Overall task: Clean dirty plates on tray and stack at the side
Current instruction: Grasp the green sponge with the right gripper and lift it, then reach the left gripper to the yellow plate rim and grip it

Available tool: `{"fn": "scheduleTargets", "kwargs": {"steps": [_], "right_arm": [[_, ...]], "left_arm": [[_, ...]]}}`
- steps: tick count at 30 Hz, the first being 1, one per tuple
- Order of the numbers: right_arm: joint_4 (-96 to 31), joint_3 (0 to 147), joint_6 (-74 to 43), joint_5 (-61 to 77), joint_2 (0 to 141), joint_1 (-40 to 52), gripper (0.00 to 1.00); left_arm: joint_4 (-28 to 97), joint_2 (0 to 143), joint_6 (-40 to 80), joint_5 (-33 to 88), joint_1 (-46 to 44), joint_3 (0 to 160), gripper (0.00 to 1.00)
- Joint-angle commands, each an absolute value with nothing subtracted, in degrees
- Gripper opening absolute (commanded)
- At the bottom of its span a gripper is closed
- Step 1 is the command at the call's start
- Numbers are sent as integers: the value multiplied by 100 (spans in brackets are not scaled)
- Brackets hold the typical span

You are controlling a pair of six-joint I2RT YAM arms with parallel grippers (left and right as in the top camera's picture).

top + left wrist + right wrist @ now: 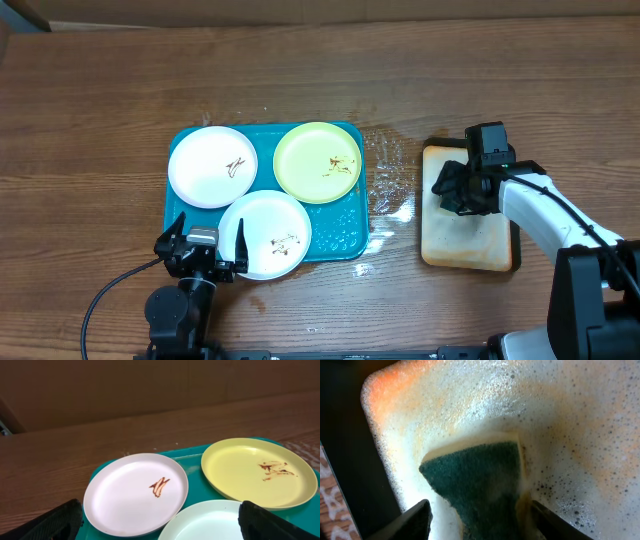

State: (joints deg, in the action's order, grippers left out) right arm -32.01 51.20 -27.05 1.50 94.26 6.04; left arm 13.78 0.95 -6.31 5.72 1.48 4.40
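Note:
Three plates lie on the teal tray [345, 232]: a white plate [210, 166] at back left, a yellow-green plate [318, 162] at back right and a white plate [265, 235] in front, each with brown smears. My left gripper [210, 224] [160, 522] is open at the tray's front edge, its fingers [60, 520] straddling the near plate's rim [210, 520]. My right gripper [455, 190] [480, 520] reaches down into the foamy tan tray [470, 245]. Its jaws are open around a green sponge [480, 475]. The right finger is against the sponge and the left stands off it.
Water and foam [390, 180] are spilled on the wooden table between the teal tray and the tan tray. A cardboard wall [150, 390] stands behind the table. The left arm's cable [105, 295] trails at the front left.

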Motion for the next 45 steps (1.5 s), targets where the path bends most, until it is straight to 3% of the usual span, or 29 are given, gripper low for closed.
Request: {"fn": "scheduleTargets", "kwargs": {"steps": [1,5,8,16,28,39,45], "right_arm": [[-3131,5148,-2698,99,9443,596,51],[-3142,5148,-2698,12,9445,596,32],[-3190,5146,-2696,10,9470,596,4],[-3592,5297,-2655,-10,9529,563,4],[-5599,7367,-2600,-340,9236,537,4],[-5843,7389,-2720,-336,9247,539,4],[-5922,7389,-2718,-333,9247,539,4]], "left_arm": [[1378,34,-600,534,119,423,100],[1376,34,-598,537,119,423,100],[1376,34,-598,537,119,423,100],[1361,34,-600,534,119,423,100],[1350,34,-537,556,119,423,100],[1288,80,25,298,119,596,100],[1619,1092,290,252,119,1428,100]]}}
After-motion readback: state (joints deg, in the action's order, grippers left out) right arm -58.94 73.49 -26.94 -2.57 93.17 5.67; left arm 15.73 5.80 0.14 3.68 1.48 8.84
